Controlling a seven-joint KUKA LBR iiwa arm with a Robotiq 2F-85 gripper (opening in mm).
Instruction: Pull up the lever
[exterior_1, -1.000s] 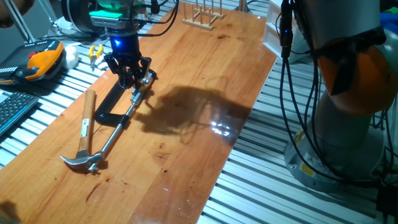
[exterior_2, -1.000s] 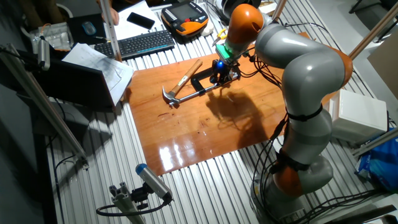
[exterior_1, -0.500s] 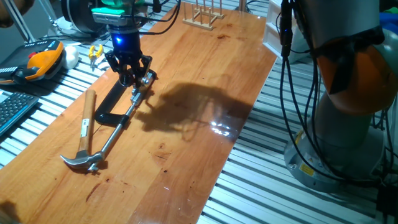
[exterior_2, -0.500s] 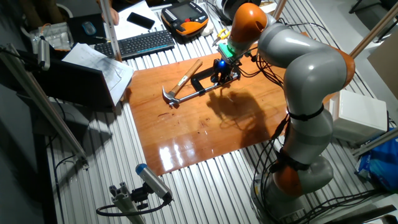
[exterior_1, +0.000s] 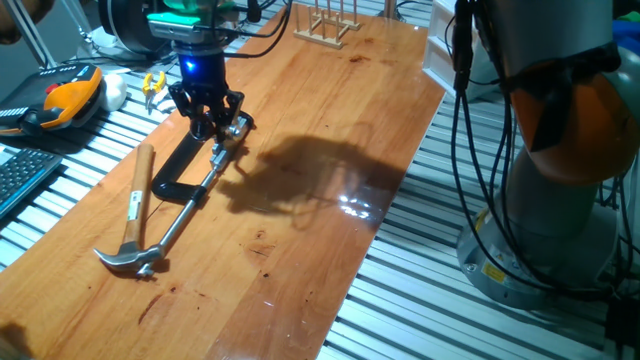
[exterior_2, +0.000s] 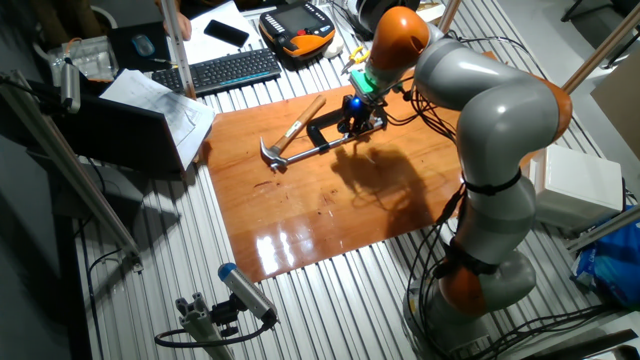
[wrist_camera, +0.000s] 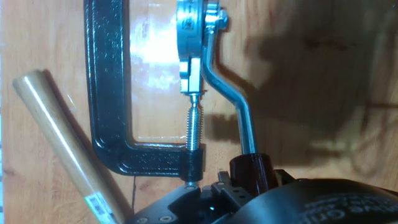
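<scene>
The black C-shaped tool (exterior_1: 180, 164) lies on the wooden table (exterior_1: 300, 230); it also shows in the hand view (wrist_camera: 102, 93). Its lever (wrist_camera: 227, 87) is a thin bent silver arm ending in a reddish-brown tip (wrist_camera: 250, 169). My gripper (exterior_1: 215, 127) stands over the tool's far end and is shut on that tip, which sits right at the gripper's body in the hand view. The longer steel rod (exterior_1: 185, 212) runs toward the table's front. A wooden-handled claw hammer (exterior_1: 140, 190) lies beside the tool, its head touching the rod's end.
A wooden rack (exterior_1: 330, 22) stands at the table's far end. Yellow pliers (exterior_1: 152, 85) and an orange pendant (exterior_1: 65, 98) lie on the slatted surface left of the table. A keyboard (exterior_2: 230, 68) lies beyond the hammer. The arm's base stands at the right.
My gripper has stayed still with the lever's tip in it. The rod's end and the hammer head have shifted a little. Nothing else moved.
</scene>
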